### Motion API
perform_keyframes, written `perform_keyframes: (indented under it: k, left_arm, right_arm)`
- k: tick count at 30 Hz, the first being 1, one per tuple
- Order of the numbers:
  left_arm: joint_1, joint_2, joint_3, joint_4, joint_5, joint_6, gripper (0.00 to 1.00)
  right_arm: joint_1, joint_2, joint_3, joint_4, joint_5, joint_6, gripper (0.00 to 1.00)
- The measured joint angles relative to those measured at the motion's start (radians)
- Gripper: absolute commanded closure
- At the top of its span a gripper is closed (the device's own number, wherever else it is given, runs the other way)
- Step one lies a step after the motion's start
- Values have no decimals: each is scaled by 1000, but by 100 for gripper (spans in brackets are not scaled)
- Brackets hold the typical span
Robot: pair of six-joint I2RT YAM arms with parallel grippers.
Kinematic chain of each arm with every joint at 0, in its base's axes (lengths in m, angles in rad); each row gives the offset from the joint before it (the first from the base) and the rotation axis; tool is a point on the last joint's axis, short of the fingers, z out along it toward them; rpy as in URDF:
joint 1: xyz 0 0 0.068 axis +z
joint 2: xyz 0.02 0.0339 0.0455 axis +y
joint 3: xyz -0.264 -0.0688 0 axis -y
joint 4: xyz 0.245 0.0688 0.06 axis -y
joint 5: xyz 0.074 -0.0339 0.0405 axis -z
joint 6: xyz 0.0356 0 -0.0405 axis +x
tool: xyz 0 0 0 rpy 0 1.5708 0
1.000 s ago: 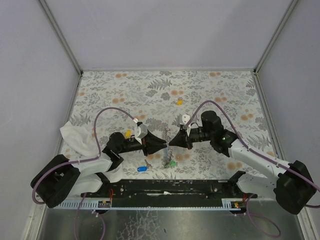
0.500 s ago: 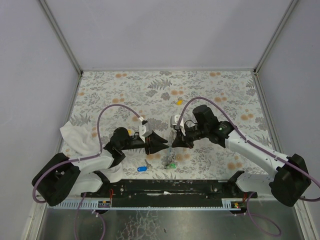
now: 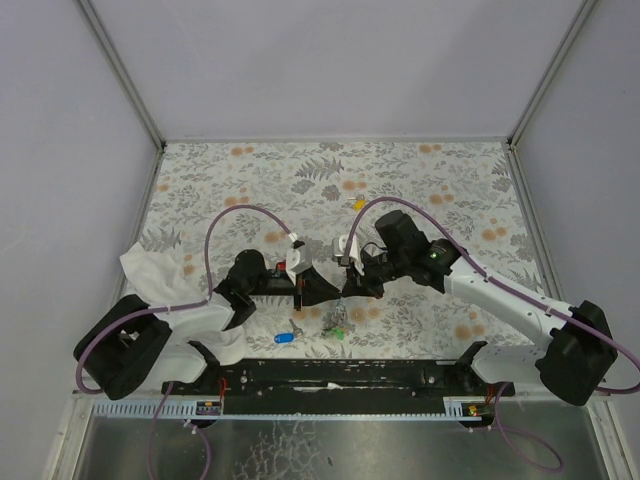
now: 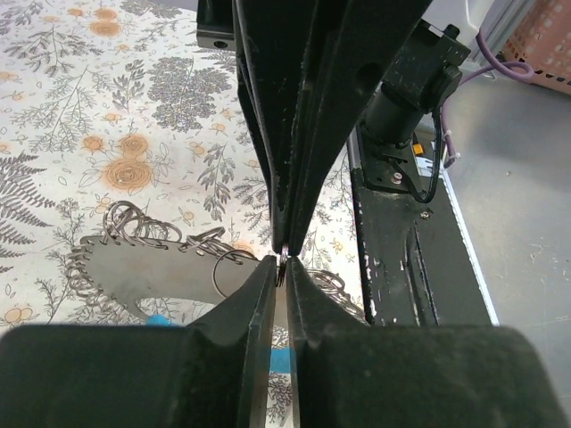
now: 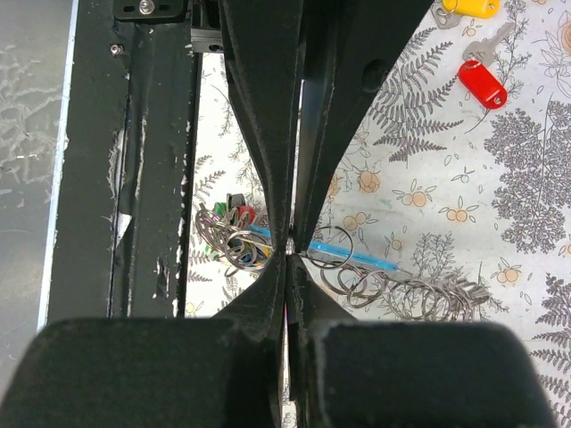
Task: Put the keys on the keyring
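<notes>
My left gripper and right gripper meet tip to tip over the table's near middle. In the left wrist view my left gripper is shut on a thin metal ring of the keyring. In the right wrist view my right gripper is shut at the same ring. The bunch of metal rings, light-blue end piece and cluster of coloured keys lie below. A red key and a yellow key lie loose beyond. A blue key lies near the front.
A white cloth lies at the left edge of the flowered table. Another yellow key lies further back at the middle. The black base rail runs along the near edge, under both grippers.
My right gripper has barely moved, and its tips meet the left gripper's. The left gripper has shifted slightly right. The keyring cluster stays below them.
</notes>
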Motion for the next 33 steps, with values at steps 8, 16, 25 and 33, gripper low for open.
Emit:
perform_keyframes:
  k: [8,16,25,33]
  left_arm:
    - [0,-10,-16,16,-11,-8,100]
    - [0,10,-122,187,-72,-113,100]
    - [0,62,-140,391,-87,-214,100]
    - [0,72,-147,443,-89,-235,100]
  right_arm:
    - [3,-26,-14,33,18,0,80]
    - [4,-250,-210,301,24,84,74]
    - [-22,-293,-428,575,23,208,68]
    - [-23,-297,-507,788,10,303,70]
